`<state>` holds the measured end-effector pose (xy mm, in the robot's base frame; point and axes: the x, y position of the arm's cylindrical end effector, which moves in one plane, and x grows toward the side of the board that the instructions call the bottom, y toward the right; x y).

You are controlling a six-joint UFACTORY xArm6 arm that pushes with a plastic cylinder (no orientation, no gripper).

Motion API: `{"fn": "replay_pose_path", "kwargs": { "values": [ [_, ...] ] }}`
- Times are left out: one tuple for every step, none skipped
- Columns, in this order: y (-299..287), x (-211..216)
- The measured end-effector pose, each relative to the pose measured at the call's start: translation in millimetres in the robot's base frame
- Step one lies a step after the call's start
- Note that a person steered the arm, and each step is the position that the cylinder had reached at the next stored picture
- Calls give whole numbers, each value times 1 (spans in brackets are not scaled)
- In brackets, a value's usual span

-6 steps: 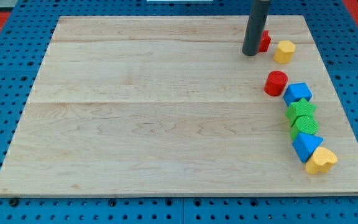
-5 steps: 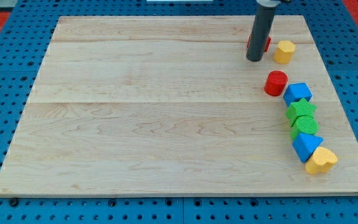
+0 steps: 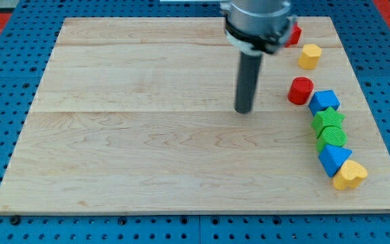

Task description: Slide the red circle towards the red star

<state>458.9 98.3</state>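
The red circle (image 3: 300,90) sits on the wooden board (image 3: 147,135) at the view's right. The red star (image 3: 292,34) lies above it near the board's top edge, partly hidden behind the arm's body. My tip (image 3: 244,110) rests on the board to the left of the red circle and slightly lower, apart from it by a clear gap. It touches no block.
A yellow block (image 3: 309,55) lies between the star and the circle, a little to the right. Below the circle runs a chain: blue block (image 3: 324,102), green star (image 3: 328,119), green circle (image 3: 332,137), blue triangle (image 3: 334,159), yellow heart (image 3: 349,175).
My tip has moved down and to the left, from beside the red star to left of the red circle. The red star has moved up and a little to the right; no other block has moved.
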Motion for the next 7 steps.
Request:
{"fn": "replay_pose_path", "kwargs": {
  "values": [
    [72,20],
    [63,-16],
    [78,-49],
    [79,-25],
    [87,-16],
    [90,-38],
    [92,-57]
  ]
}}
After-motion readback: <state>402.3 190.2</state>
